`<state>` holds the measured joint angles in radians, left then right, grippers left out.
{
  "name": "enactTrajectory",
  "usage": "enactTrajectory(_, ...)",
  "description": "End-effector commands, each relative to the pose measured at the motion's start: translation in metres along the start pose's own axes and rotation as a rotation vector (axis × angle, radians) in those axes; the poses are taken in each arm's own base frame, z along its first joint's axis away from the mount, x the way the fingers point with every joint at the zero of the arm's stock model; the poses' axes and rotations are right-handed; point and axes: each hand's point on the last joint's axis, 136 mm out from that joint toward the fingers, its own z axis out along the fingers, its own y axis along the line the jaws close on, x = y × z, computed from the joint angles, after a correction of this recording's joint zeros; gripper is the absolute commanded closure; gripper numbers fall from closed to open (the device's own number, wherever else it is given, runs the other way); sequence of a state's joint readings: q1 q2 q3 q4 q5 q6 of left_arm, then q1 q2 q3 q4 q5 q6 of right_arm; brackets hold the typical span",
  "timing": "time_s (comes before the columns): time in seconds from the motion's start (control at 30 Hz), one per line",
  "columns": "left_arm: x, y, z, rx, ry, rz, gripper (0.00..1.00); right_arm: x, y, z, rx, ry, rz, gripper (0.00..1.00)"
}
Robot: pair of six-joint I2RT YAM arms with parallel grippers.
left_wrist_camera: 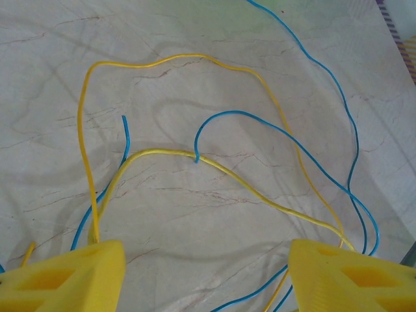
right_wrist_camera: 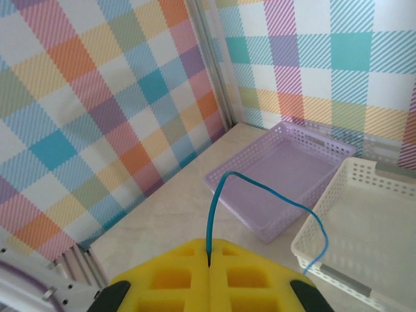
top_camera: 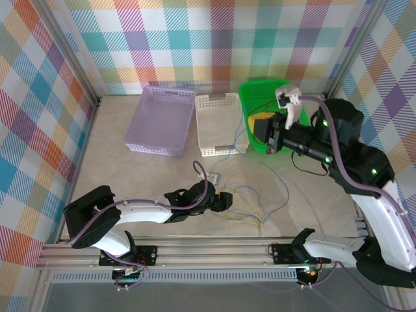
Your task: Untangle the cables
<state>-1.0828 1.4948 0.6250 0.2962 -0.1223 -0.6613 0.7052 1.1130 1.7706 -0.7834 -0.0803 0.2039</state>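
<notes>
Thin yellow cables (left_wrist_camera: pixel 162 153) and blue cables (left_wrist_camera: pixel 260 120) lie in loose, crossing loops on the marble table. My left gripper (left_wrist_camera: pixel 208 283) hangs low over them, open, with cables between its yellow fingers (left_wrist_camera: pixel 65 276). In the top view the left gripper (top_camera: pixel 227 200) is at the left end of the cable bunch (top_camera: pixel 250 211). A blue cable (right_wrist_camera: pixel 224 182) rises from the closed jaws of my right gripper (right_wrist_camera: pixel 209 260) and arcs over toward the white basket. Seen from above, the right gripper (top_camera: pixel 257 130) is raised over the green basket.
Three baskets stand along the back: purple (top_camera: pixel 162 120), white (top_camera: pixel 218 123) and green (top_camera: pixel 260 91), the green one with more wires in it. In the right wrist view the purple basket (right_wrist_camera: pixel 279 169) and white basket (right_wrist_camera: pixel 370 221) lie ahead. Checkered walls enclose the table.
</notes>
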Motion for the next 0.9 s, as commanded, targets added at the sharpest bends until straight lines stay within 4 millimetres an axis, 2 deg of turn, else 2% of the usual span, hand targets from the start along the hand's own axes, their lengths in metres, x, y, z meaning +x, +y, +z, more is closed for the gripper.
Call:
enactTrajectory(0.0,0.009,0.009,0.002,-0.018,-0.007,-0.01,0.33,-0.007,-0.016,0.015,0.048,0.016,-0.032,1.0)
enactTrajectory(0.23,0.025,0.032,0.004,-0.076,0.011,-0.026,0.33,-0.016,-0.062,0.069,0.026,0.072,0.106,1.0)
enactTrajectory(0.37,0.034,0.039,0.006,-0.084,0.023,-0.042,0.33,-0.011,-0.092,0.109,0.008,0.112,0.194,1.0)
enactTrajectory(0.5,0.04,0.047,0.006,-0.096,0.026,-0.055,0.33,0.003,-0.128,0.15,0.021,0.173,0.267,1.0)
enactTrajectory(0.63,0.044,0.055,0.006,-0.123,0.025,-0.058,0.34,0.016,-0.164,0.182,0.045,0.212,0.33,1.0)
enactTrajectory(0.73,0.045,0.061,0.006,-0.148,0.021,-0.057,0.35,0.028,-0.181,0.201,0.059,0.246,0.353,1.0)
enactTrajectory(0.87,0.047,0.066,0.008,-0.169,0.021,-0.058,0.4,0.055,-0.202,0.223,0.091,0.313,0.389,1.0)
